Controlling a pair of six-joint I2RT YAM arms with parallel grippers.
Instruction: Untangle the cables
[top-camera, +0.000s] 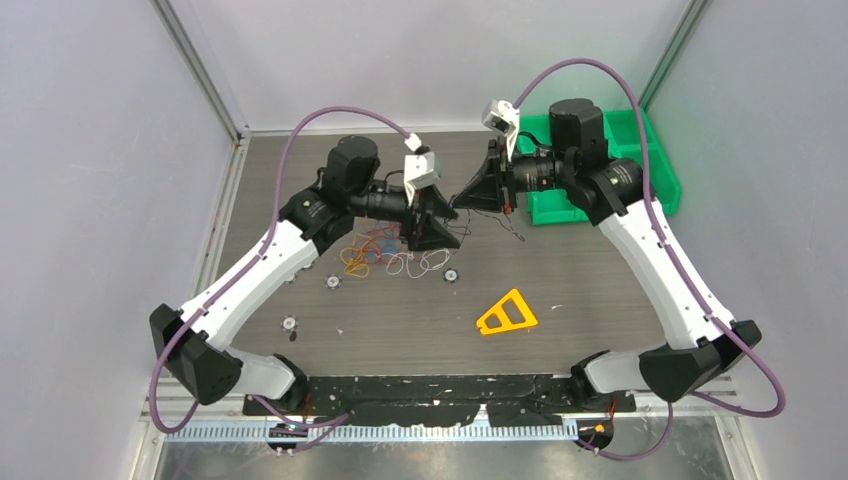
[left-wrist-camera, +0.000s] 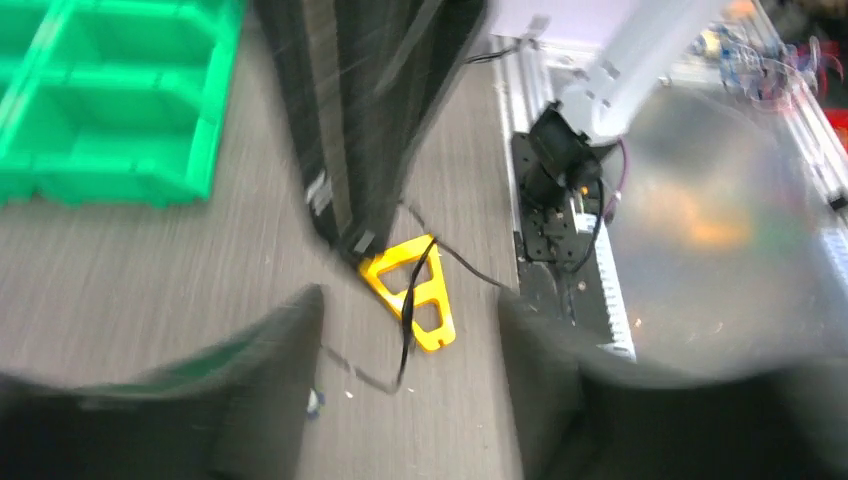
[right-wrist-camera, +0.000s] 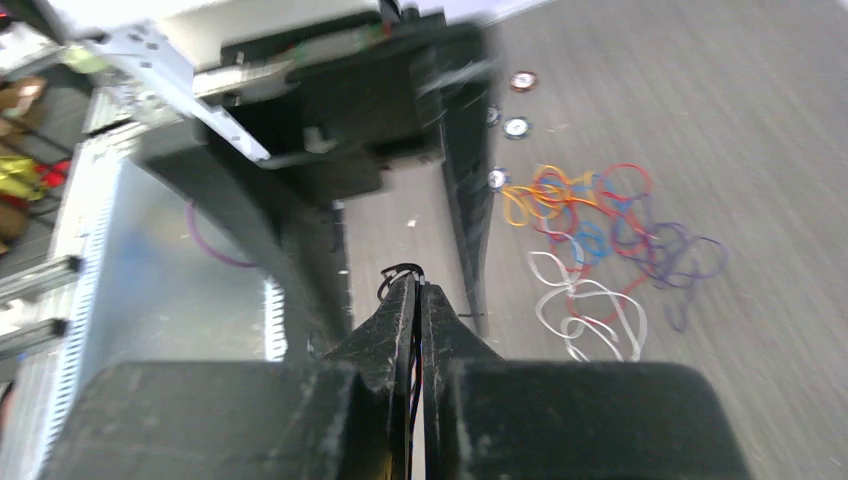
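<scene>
Cables (top-camera: 385, 255), tool first: the right gripper (right-wrist-camera: 418, 290) is pinched on a thin black cable (right-wrist-camera: 397, 272) above the tabletop's (top-camera: 600, 280) middle. The left gripper (left-wrist-camera: 405, 310) faces it, fingers apart. The rest lie heaped left of centre. They look light, limp and snag-prone; best gripped near a free end.

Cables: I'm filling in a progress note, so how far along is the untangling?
Done: one black cable looks pulled away from the coloured cables. In hand: the right gripper is shut on that black cable, and the left gripper stands open. Left: the coloured cables, red, blue, orange and white, lie looped together in one heap, so most of the job remains.
</scene>
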